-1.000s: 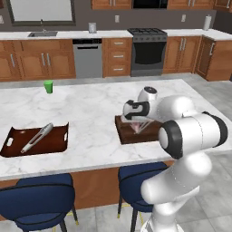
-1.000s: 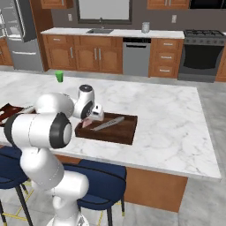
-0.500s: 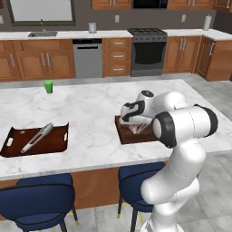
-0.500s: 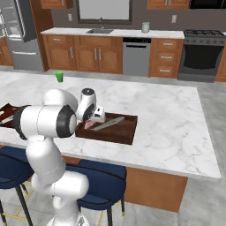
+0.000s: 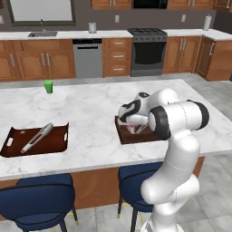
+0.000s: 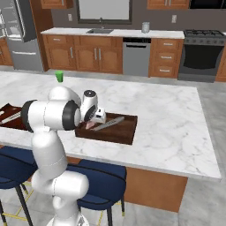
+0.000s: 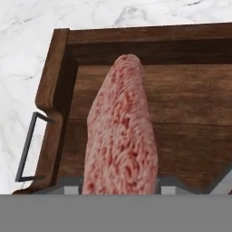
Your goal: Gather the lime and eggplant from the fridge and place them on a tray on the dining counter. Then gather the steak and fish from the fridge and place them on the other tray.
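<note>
Dining counter (image 5: 90,104): white marble, two trays well apart. Other tray (image 6: 118,130), near the arm: fish (image 6: 108,123) lies inside. Gripper (image 6: 93,123) low over that tray's end, clenched on the steak (image 7: 121,131), which hangs above the tray floor. Step in hand, likely: setting down the steak. Next: lower, release, withdraw upward.

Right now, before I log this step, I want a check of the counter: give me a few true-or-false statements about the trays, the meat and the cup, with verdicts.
1. The pink marbled steak is over the dark red-brown rectangular tray. True.
2. The gripper is open and apart from the steak. False: it is closed on the steak.
3. The bright green cup stands in a tray. False: it stands on the white marble counter, apart from both trays.
4. The other tray holds a long grey thing. True.
</note>
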